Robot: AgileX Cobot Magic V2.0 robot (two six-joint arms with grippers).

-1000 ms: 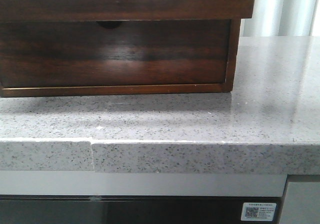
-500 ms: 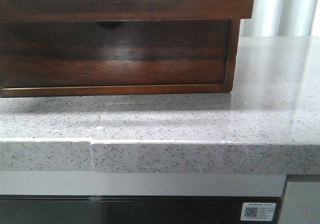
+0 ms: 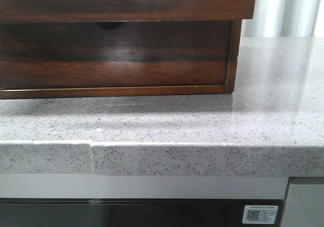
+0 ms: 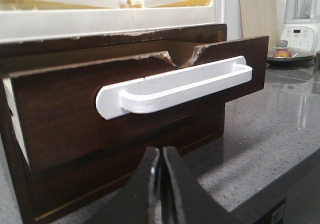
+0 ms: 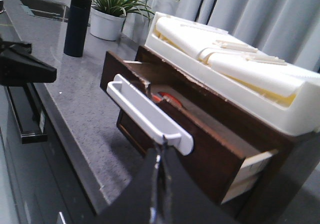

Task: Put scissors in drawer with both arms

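As far as can be judged from the right wrist view, the scissors (image 5: 165,97) are already lying inside the drawer (image 5: 210,154). Only a curve of orange and a bit of grey are seen over the drawer front, so their exact position cannot be told. The drawer is pulled out from its wooden cabinet (image 5: 280,179), and its white handle (image 5: 150,115) is turned toward the edge of the counter (image 5: 85,104). In the front view the drawer (image 3: 126,4) is seen from below, standing out over the lower drawer with the half-round notch (image 3: 109,25).

The right gripper (image 5: 160,179) is clenched with nothing between its fingers, and it is held near the handle, apart from it. The left gripper (image 4: 161,179) is also closed and empty, and it is placed in front of the drawer face (image 4: 65,129), below the handle (image 4: 175,87) and not touching it.

The placing step is judged to be done, and the closing of the drawer is judged to be the step in hand. For the next move a flat push on the drawer front is needed, straight toward the cabinet, so that the drawer is not jammed on one side. Closed fingers are suited for such a push.
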